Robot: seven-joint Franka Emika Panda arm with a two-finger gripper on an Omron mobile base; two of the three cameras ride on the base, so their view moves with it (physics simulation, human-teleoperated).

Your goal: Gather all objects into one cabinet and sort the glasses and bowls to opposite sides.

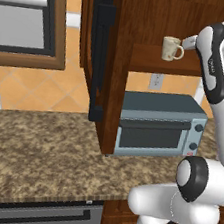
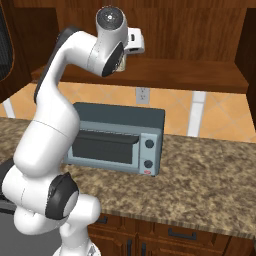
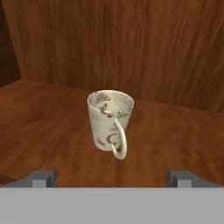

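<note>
Gripper [image 3: 112,177] is spread wide, nothing between the fingertips [image 3: 43,178]; in the hand view they sit far apart, one to each side of the mug [image 3: 109,124], short of it and not touching. The mug stands upright on the cabinet [image 1: 116,59] shelf board, cream with a brownish print, loop handle turned toward the hand. In the left base view the mug [image 1: 171,48] sits near the shelf's front edge, just right of the cabinet's side panel and above the toaster oven [image 1: 160,126]. The cabinet door [image 1: 95,51] with its black bar handle hangs open left of the mug. In the right base view the arm covers most of the mug, probably the pale sliver beside the wrist.
</note>
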